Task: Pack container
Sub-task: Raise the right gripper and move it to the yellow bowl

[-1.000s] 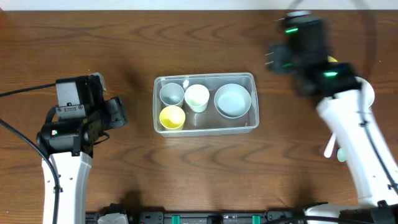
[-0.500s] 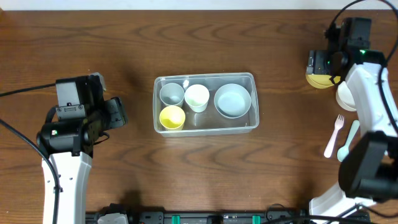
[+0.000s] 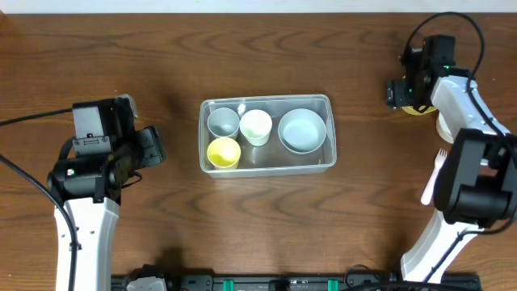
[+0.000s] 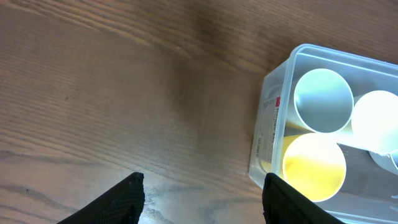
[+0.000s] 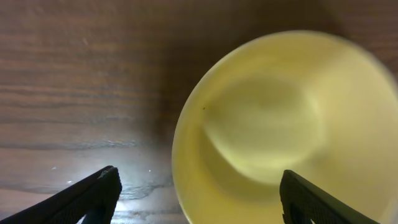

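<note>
- Container (image 3: 265, 134) sat mid-worktop (image 3: 161, 48), holding three cups (image 3: 256, 126) and a pale bowl (image 3: 302, 130).
- Well right of the container: yellow bowl (image 5: 273, 124) directly beneath right gripper (image 5: 199, 194), jaws spread wide, gripping nothing; pink fork (image 3: 430, 184) also right.
- Left gripper (image 4: 202, 193) just left of the container, jaws apart, empty.
- Versus half a second earlier: right gripper had shifted slightly towards the container, hiding most of the yellow bowl overhead; left arm unchanged.

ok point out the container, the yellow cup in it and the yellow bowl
container (image 3: 266, 99): overhead view, on its far rim
yellow cup (image 3: 224, 152): overhead view, on the inside of the cup
yellow bowl (image 5: 267, 118): right wrist view, on the inner bottom of the bowl
</note>
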